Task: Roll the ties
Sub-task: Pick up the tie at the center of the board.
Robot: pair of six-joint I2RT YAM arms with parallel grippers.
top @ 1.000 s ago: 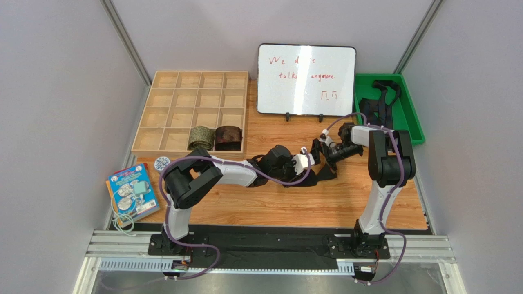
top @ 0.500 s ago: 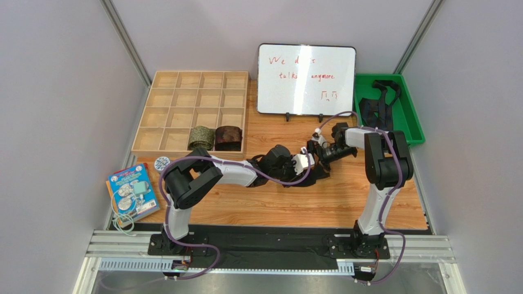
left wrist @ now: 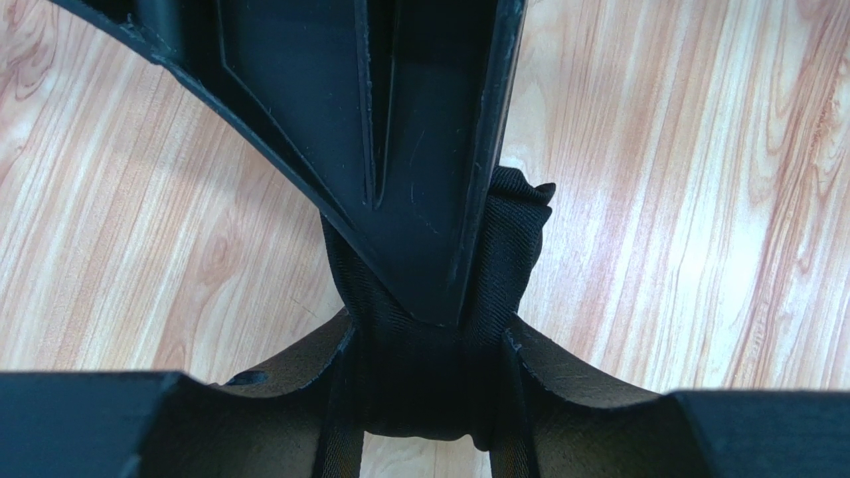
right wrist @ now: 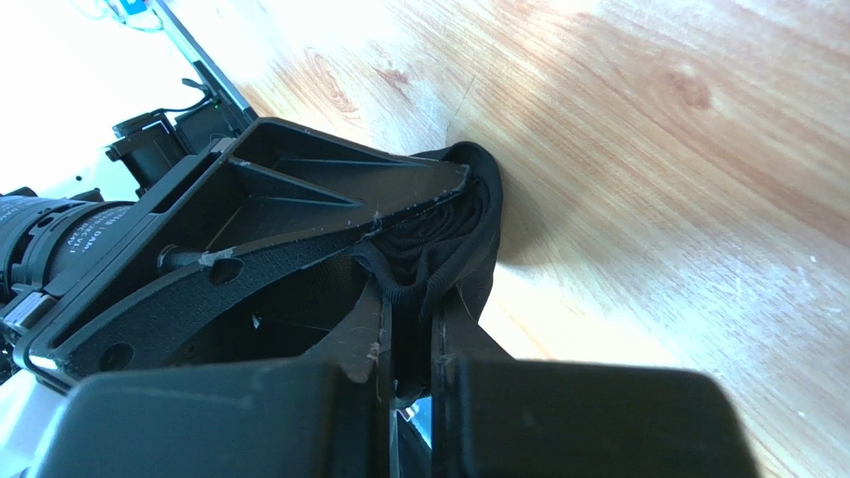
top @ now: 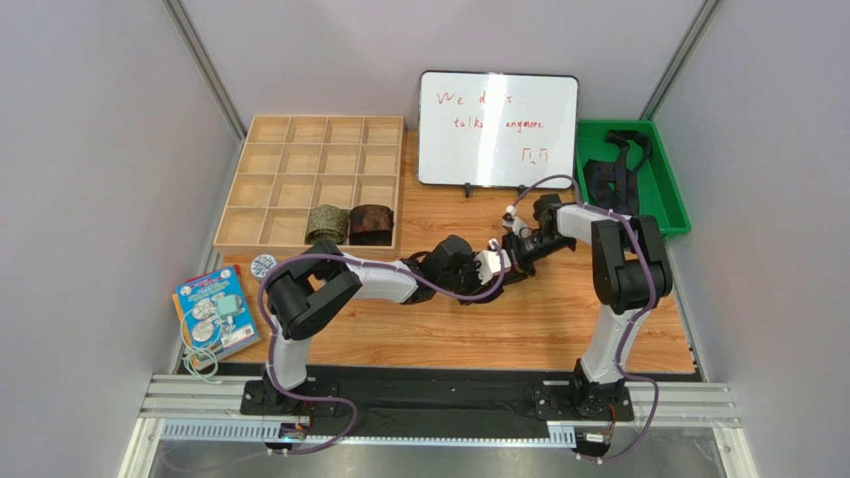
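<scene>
A black tie, wound into a small coil, sits just above the wooden tabletop between both grippers. My left gripper is shut on the coil, one finger on each side. My right gripper comes in from the opposite side and is shut on the coil's fabric edge; one of its fingers overlaps the coil in the left wrist view. In the top view the left gripper and the right gripper meet at mid-table. Rolled olive-green and reddish-brown ties sit in the box.
A wooden compartment box stands at the back left. A whiteboard stands behind the grippers. A green bin at the right holds loose black ties. A book and a small round disc lie near the front left edge.
My right gripper moved left to the coil and went from wide open to shut on its fabric. The tie's loose part on the table has been drawn in. The left gripper kept its grip.
</scene>
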